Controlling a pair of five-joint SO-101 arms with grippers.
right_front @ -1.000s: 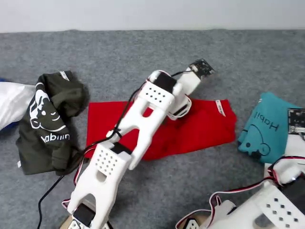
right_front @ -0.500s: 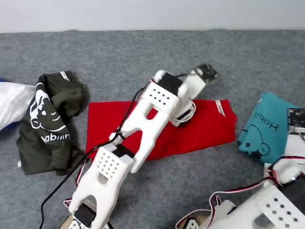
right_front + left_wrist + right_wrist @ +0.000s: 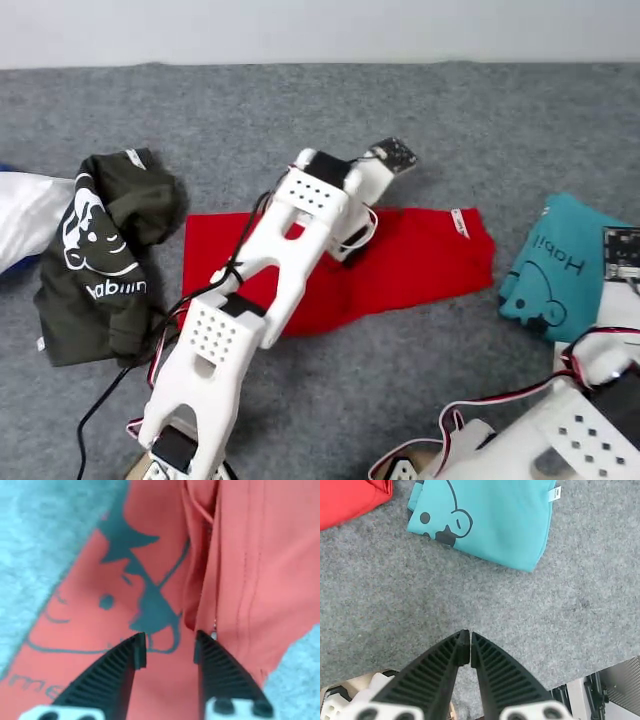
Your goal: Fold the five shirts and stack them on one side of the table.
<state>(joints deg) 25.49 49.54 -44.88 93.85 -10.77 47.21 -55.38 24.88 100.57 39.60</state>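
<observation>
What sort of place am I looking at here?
Likely a robotics lab or test bench: the left arm and right arm, bare white with exposed wiring, stand at a table covered in grey matting, with a red shirt and teal shirt laid out.

The left arm [image 3: 300, 240] sprawled across the red shirt [image 3: 420, 260], covering its middle. The white shirt [image 3: 25, 215] ran off the left edge, mostly cut away. The teal shirt [image 3: 555, 275] was clipped at the right, its near corner tucked under the right arm [image 3: 575, 420]. Up close, the red shirt's dark print [image 3: 145, 605] was blurred.
</observation>
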